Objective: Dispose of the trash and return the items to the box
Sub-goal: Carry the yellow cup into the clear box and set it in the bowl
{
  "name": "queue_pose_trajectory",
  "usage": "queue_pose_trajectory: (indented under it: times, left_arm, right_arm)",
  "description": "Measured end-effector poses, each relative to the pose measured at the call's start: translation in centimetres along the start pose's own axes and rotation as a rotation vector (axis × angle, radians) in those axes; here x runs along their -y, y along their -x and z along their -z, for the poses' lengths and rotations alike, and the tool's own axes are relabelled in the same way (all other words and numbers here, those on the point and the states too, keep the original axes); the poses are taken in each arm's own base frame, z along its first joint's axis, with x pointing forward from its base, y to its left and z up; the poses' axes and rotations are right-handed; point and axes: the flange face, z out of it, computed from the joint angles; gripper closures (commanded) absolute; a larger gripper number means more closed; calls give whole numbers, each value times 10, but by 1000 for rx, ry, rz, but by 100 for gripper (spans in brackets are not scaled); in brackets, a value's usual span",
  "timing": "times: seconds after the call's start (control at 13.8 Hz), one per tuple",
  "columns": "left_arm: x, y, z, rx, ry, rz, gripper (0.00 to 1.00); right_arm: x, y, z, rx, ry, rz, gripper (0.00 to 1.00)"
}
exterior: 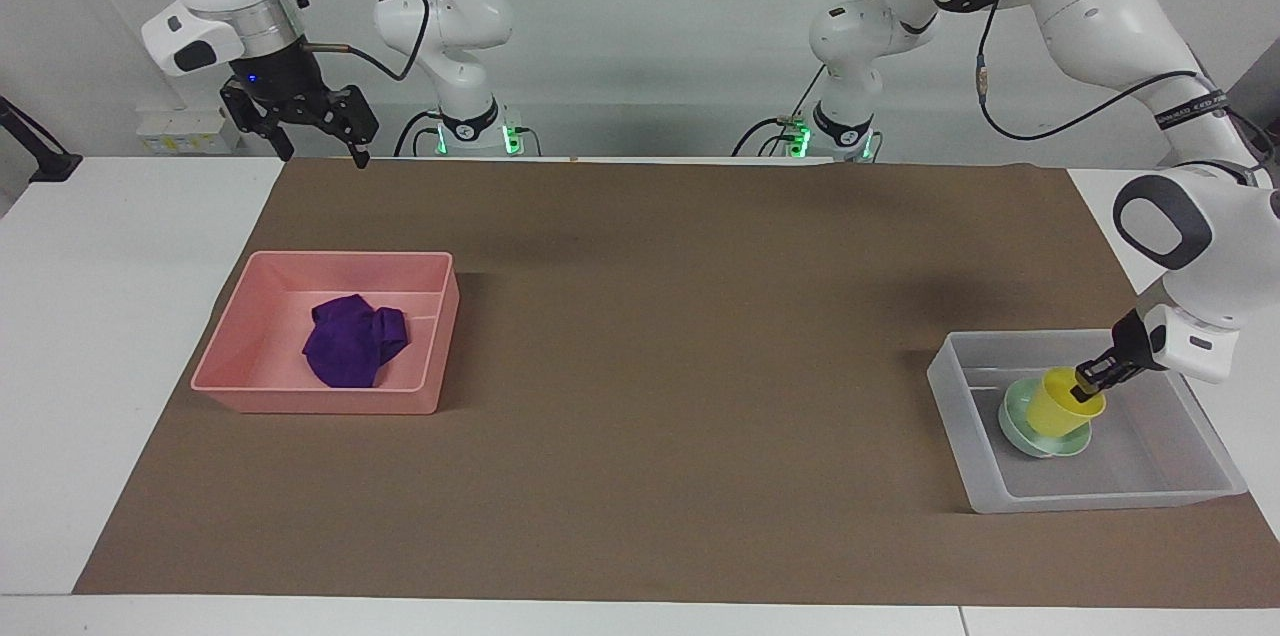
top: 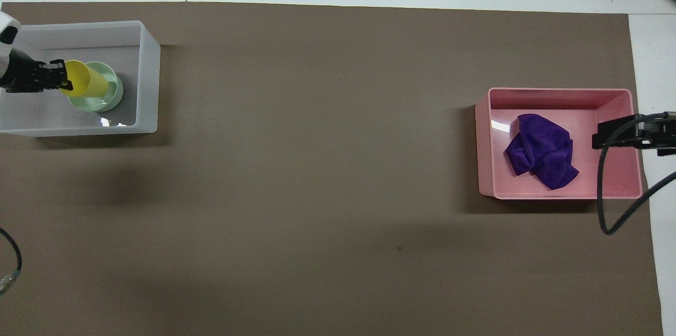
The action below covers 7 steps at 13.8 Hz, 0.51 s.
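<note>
The yellow cup (exterior: 1065, 404) (top: 83, 78) stands tilted in the mint-green bowl (exterior: 1030, 436) (top: 108, 95), inside the translucent whitish box (exterior: 1190, 488) (top: 150, 61) at the left arm's end of the table. My left gripper (exterior: 1088, 382) (top: 63, 76) is shut on the cup's rim, one finger inside the cup. The purple cloth (exterior: 350, 341) (top: 541, 151) lies crumpled in the pink tray (exterior: 320, 401) (top: 486, 140). My right gripper (exterior: 318, 148) hangs open and empty, high above the pink tray, at the right arm's end.
A brown mat (exterior: 680, 336) (top: 317, 167) covers the table between the two trays. A black cable (top: 607, 188) droops from the right arm over the pink tray's corner in the overhead view.
</note>
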Motion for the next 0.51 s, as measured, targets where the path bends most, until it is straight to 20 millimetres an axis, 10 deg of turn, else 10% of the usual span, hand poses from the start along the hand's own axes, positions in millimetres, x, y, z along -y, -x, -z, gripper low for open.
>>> queue_pose_trajectory:
  times: [0.07, 0.51]
  left_arm:
    - [0, 0, -4, 3, 0, -5, 0]
    - [0, -8, 13, -39, 0, -20, 0]
  right_arm:
    - [0, 0, 0, 0, 0, 0, 0]
    - [0, 0, -1, 2, 0, 0, 0]
